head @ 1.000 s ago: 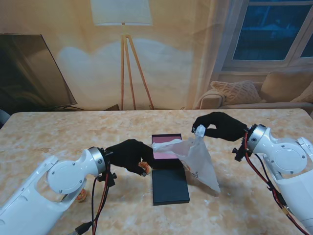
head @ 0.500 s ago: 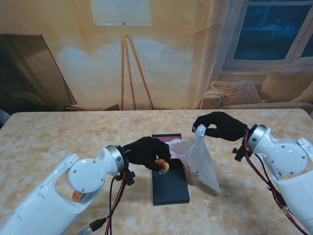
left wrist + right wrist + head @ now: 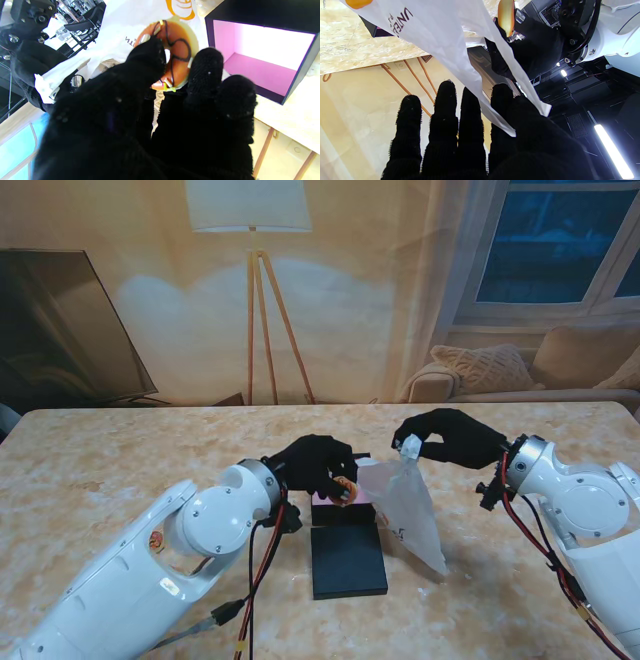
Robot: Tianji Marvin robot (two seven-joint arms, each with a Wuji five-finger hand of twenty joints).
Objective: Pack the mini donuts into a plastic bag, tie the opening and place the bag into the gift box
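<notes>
My left hand (image 3: 315,463) is shut on a mini donut (image 3: 344,490) with orange glaze and dark drizzle, held over the open gift box (image 3: 340,502) right at the mouth of the bag. In the left wrist view the donut (image 3: 172,58) is pinched between thumb and fingers, with the white bag (image 3: 120,27) behind it and the pink-lined box (image 3: 260,55) beside it. My right hand (image 3: 448,438) is shut on the bag's top edge, and the translucent white plastic bag (image 3: 405,505) hangs from it down to the table. The right wrist view shows the bag (image 3: 475,50) running through my fingers.
The black box lid (image 3: 347,562) lies flat on the table just nearer to me than the box. Another donut (image 3: 156,542) lies on the table beneath my left forearm. The marble-patterned table (image 3: 120,470) stretches to either side.
My left hand has carried the donut to the right and farther from me, from beside the lid up to the bag's mouth over the box. The right hand stays put holding the bag.
</notes>
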